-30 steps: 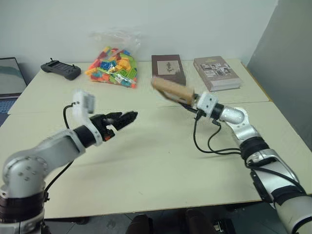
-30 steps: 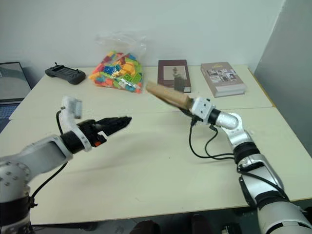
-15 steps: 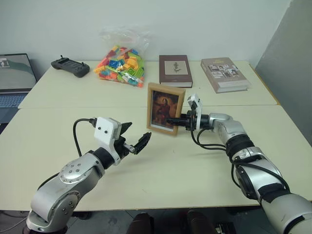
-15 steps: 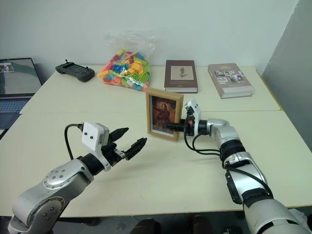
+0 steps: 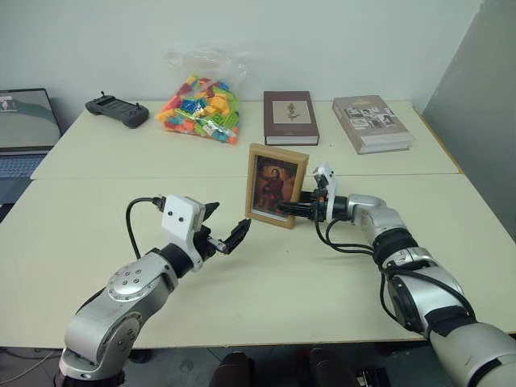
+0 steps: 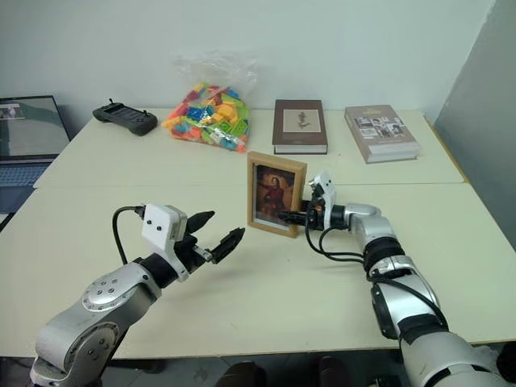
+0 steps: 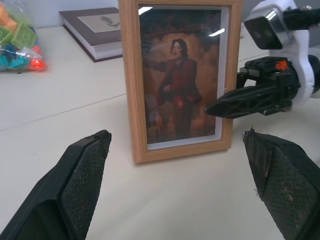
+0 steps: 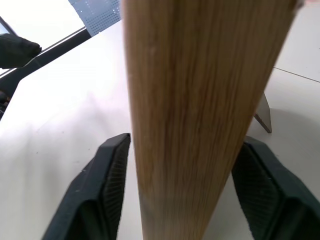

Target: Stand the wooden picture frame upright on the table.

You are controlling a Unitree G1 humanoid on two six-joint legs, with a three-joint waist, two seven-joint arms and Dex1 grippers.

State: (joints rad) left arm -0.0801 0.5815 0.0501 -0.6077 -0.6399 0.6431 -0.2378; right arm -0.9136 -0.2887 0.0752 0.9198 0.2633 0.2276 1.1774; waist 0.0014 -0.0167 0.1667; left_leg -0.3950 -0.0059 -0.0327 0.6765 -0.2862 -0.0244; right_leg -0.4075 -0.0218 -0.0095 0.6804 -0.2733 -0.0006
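Observation:
The wooden picture frame point(image 5: 276, 185) stands upright on the cream table point(image 5: 322, 282) near its middle, with the dark portrait facing me. My right gripper point(image 5: 289, 208) reaches in level from the right. Its open fingers point(image 8: 107, 190) straddle the frame's right edge point(image 8: 200, 100), one in front of the glass and one behind. The easel stand point(image 8: 264, 116) shows behind the frame, resting on the table. My left gripper point(image 5: 226, 224) hovers open a short way in front and to the left of the frame. It points at the frame and holds nothing.
Along the table's far side lie a bag of coloured bricks point(image 5: 200, 109), a dark maroon book point(image 5: 290, 117), a grey-brown book point(image 5: 372, 122) and a black controller point(image 5: 117, 110). A laptop point(image 5: 24, 129) sits at the far left. The right arm's cable point(image 5: 343, 242) trails on the table.
The frame went from tilted in the air to upright on the table. My right gripper sank with it and its fingers spread. My left gripper dropped a little and rolled.

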